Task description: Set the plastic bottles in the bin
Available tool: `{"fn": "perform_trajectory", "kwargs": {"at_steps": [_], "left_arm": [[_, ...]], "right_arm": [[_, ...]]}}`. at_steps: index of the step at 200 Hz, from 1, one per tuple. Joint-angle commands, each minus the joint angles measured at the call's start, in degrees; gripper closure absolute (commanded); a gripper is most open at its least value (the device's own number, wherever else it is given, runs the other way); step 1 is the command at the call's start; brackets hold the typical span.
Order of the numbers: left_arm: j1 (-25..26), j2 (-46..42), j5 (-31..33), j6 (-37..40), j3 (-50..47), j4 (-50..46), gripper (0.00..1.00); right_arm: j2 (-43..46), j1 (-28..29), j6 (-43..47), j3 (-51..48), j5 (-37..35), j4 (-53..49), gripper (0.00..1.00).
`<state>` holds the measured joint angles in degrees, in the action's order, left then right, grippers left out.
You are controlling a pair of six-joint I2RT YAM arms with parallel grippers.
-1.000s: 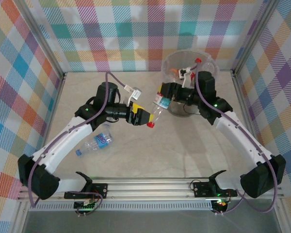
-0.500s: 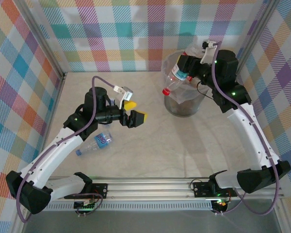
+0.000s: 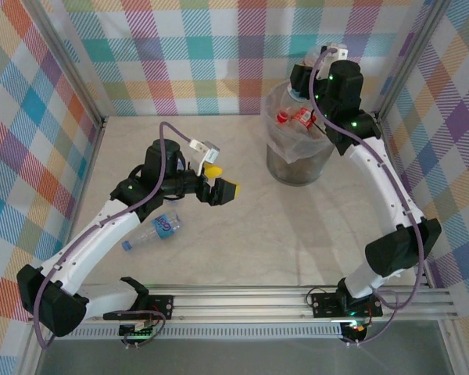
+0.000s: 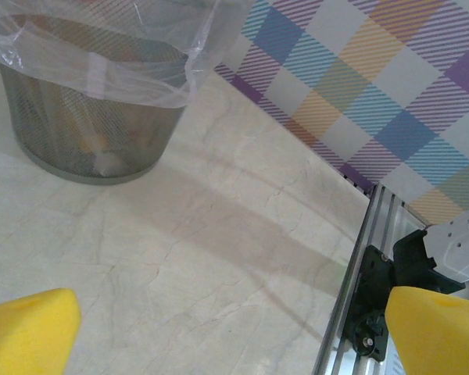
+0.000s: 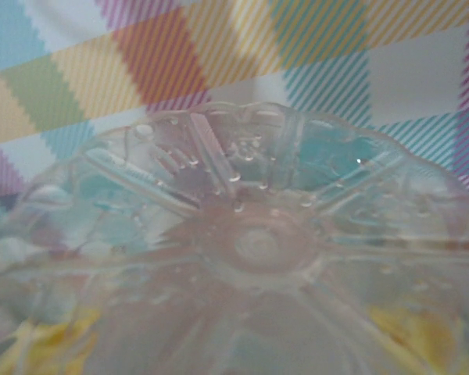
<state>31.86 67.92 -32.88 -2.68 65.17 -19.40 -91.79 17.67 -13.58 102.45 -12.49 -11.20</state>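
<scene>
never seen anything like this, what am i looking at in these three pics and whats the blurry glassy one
These are two robot arms bolted to the near edge of a table. The wide picture looks down from above and behind them. The other two come from a small camera on each arm's wrist. The left gripper, with yellow pads, is open and empty above the table. A blue-labelled bottle lies on the table near it. The right gripper is up over the bin, a lined wastebasket, gripping a clear bottle with a red cap. The blurry glassy picture is the right wrist camera looking straight at that bottle's base.
</scene>
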Motion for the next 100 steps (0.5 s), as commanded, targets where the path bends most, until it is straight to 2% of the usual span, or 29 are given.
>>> {"fn": "perform_trajectory", "kwargs": {"at_steps": [1,46,100], "left_arm": [[0.4,0.55,0.89,1.62,0.69,-0.88,0.0],[0.4,1.42,1.35,2.31,0.71,-1.39,0.0],[0.4,2.55,2.95,3.2,0.47,-1.9,0.0]], "right_arm": [[-2.2,-2.19,0.77,3.49,-2.25,2.96,0.47],[-7.35,-5.13,-0.65,7.84,-1.15,3.98,0.47],[-14.88,-5.67,0.18,11.56,-2.2,4.91,0.46]]}}
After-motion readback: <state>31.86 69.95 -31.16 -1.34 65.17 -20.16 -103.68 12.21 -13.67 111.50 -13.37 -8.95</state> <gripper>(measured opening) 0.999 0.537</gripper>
